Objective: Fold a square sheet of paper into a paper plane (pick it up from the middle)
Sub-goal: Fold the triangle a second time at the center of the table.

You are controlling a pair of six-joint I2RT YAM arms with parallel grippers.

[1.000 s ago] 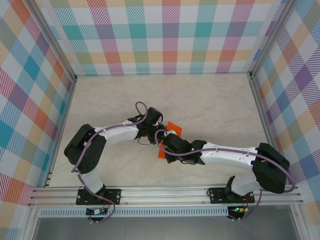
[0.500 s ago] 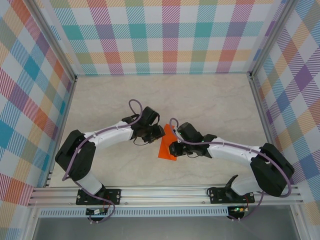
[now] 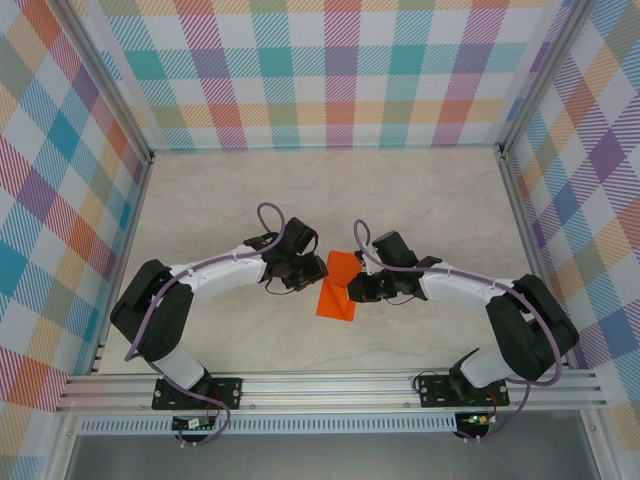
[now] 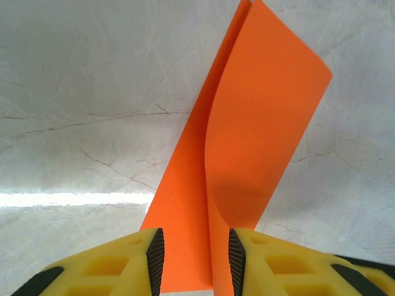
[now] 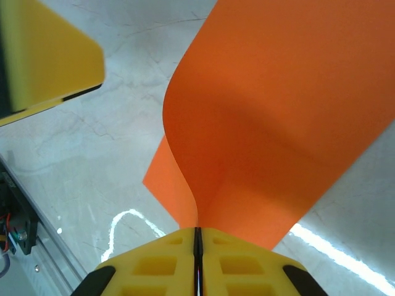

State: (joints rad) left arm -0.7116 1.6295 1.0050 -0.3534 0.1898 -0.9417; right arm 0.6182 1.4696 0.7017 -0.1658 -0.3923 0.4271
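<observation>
**Paper** [image 3: 337, 290]: one sheet, bright orange, doubled over into a narrow strip. The bend is loose and rounded rather than a pressed crease. It sits mid-table [image 3: 430, 200] between the two grippers, with its long axis running roughly near to far. No pointed nose or wings are present, so the plane is judged to be at an early stage.

**Right gripper** [image 5: 197, 237]: at the right side of the paper. The jaws are clenched on the paper. In the wrist view the sheet comes straight out of the closed seam between the pads and curls away in a broad curve.

**Left gripper** [image 4: 191, 246]: at the left side of the paper. The jaws are parted and the doubled edge stands in the gap between the pads [image 4: 155, 256]. The paper is straddled, not pinched. Whether the right-hand pad brushes it cannot be told.

**Handling, judged:**
- The paper is very light, thin and limp, and curls where it is unsupported.
- It takes a permanent crease wherever it is squeezed, so a stray pinch would mark it.
- It would tear or crumple if the two grippers pulled against each other.
- Its surface is smooth, so it is likely to slide on the polished table and may slip from the pads under a light grip.

**Where to hold, judged:** at mid-length on the bend, with both layers taken together, firmly but without a tug. The corners are best left free for later folds.
</observation>
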